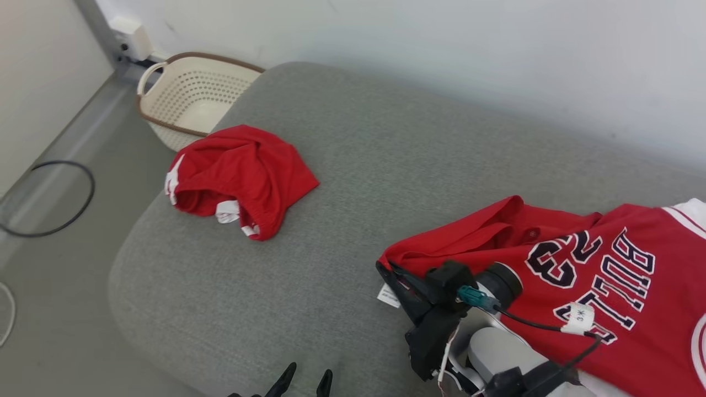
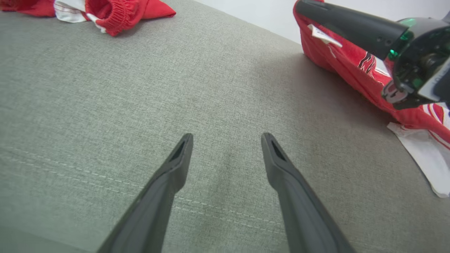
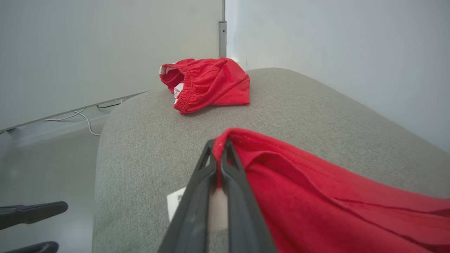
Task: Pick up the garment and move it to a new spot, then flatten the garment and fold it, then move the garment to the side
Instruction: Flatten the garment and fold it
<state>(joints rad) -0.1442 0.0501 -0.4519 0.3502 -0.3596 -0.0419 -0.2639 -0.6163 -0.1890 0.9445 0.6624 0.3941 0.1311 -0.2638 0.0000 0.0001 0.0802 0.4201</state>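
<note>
The garment [image 1: 606,275] is a red jersey with dark and white lettering, lying rumpled at the right of the grey cushioned surface [image 1: 331,220]. My right gripper [image 1: 384,268] is shut on its left red edge. In the right wrist view the closed fingers [image 3: 218,142] pinch a fold of the red cloth [image 3: 316,196]. My left gripper [image 1: 306,377] sits at the front edge, open with nothing between its fingers [image 2: 227,135], hovering over bare cushion. The left wrist view also catches the right gripper [image 2: 302,7] on the jersey [image 2: 351,70].
A pair of crumpled red shorts [image 1: 242,176] lies at the cushion's far left. Behind it on the floor stands a cream laundry basket [image 1: 193,94]. A black cable loop [image 1: 49,198] lies on the floor to the left. A white wall runs behind.
</note>
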